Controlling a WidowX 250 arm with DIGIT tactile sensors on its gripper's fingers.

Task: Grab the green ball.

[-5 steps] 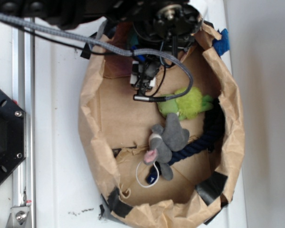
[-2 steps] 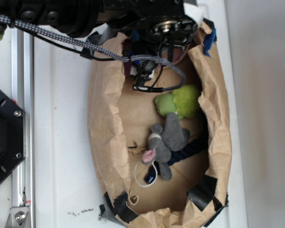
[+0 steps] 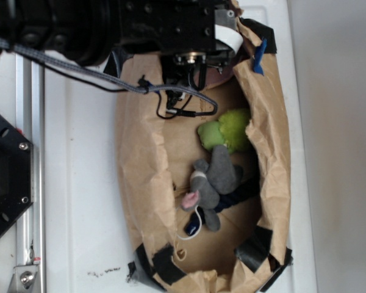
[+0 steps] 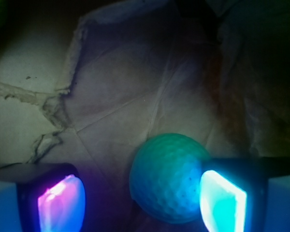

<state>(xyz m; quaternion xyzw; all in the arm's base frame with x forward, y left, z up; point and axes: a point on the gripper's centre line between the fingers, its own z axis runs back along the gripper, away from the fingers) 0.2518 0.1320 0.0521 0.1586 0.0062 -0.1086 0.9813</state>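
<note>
The green ball (image 4: 170, 178) is round, mint-green and dimpled. In the wrist view it lies on the brown paper floor between my gripper's (image 4: 142, 203) two lit pads, close against the right pad (image 4: 221, 200) and apart from the left pad (image 4: 62, 203). The jaws stand wide open. In the exterior view my gripper (image 3: 192, 61) reaches down into the top end of the paper bag (image 3: 140, 183), and the arm hides the ball there.
Inside the bag lie a lime-green fuzzy plush toy (image 3: 227, 130), a grey plush mouse (image 3: 212, 183) and a dark blue rope (image 3: 235, 195). The crumpled bag walls stand close around the gripper. A black mount (image 3: 6, 177) and a metal rail (image 3: 27, 152) are at the left.
The arm has moved toward the top end of the bag and lower into it. The bag's walls have folded inward and the bag looks narrower.
</note>
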